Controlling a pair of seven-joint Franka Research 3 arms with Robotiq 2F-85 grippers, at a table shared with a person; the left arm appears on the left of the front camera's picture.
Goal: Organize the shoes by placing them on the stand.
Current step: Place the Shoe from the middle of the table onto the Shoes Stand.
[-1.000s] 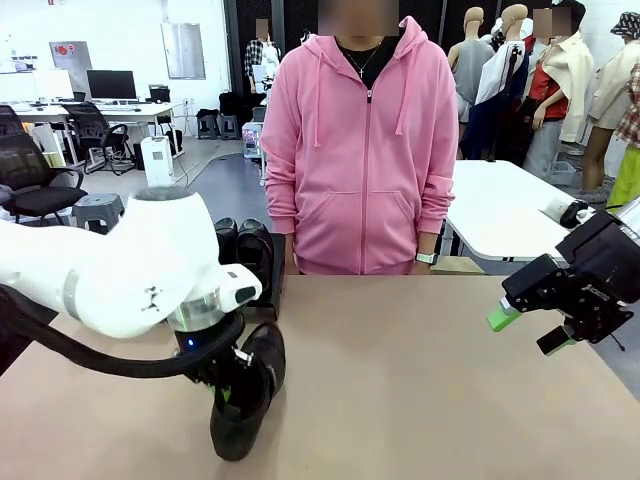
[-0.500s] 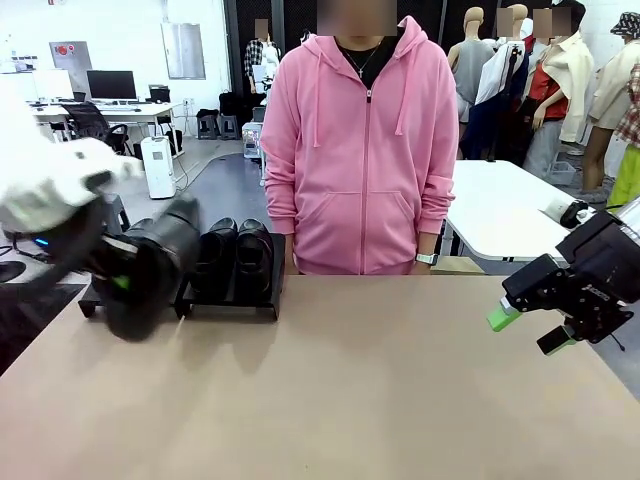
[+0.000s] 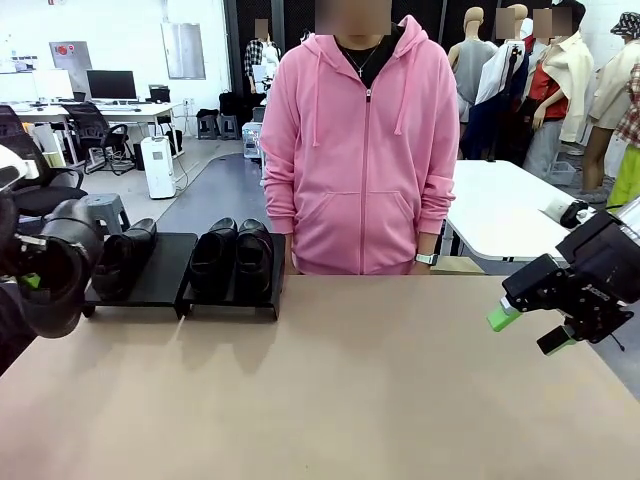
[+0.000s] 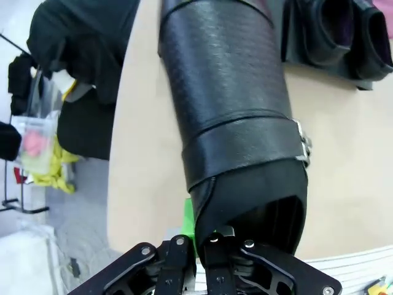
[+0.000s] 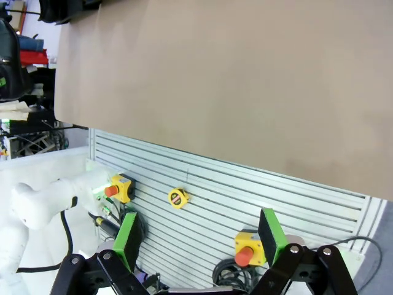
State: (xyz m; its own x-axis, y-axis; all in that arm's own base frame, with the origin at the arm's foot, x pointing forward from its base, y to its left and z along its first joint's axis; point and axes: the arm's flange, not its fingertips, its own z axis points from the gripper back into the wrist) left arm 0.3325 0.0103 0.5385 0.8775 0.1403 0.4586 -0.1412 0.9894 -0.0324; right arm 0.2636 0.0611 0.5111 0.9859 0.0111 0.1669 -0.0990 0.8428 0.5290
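At the left edge of the front view, the left claw (image 3: pixel 28 283) is clamping a black shoe (image 3: pixel 55 275), its jaws pinched tight on the shoe's heel rim. In the left wrist view the shoe (image 4: pixel 230 110) is rising straight up from the claw (image 4: pixel 199 236), leather upper facing the camera, toe cut off by the top edge. A green pad (image 4: pixel 188 218) is peeking out beside the heel; the fingertips themselves are hidden behind leather.

The stand (image 3: pixel 160 285) is sitting at the table's far edge, left of centre. Another shoe (image 3: pixel 125 255) is lying on its left tray, beside the held shoe, and a pair (image 3: pixel 233 255) is occupying the right tray. Whether the held shoe is touching the stand cannot be told, and the tray's left end is hidden behind it. Open tray surface is showing between the single shoe and the pair.

The right claw (image 3: pixel 528 332) is hanging at mid-right above the table's edge, jaws spread wide, gripping nothing. The table (image 3: pixel 400 390) is lying bare across the centre. A person in pink (image 3: pixel 360 140) is standing behind its far edge.
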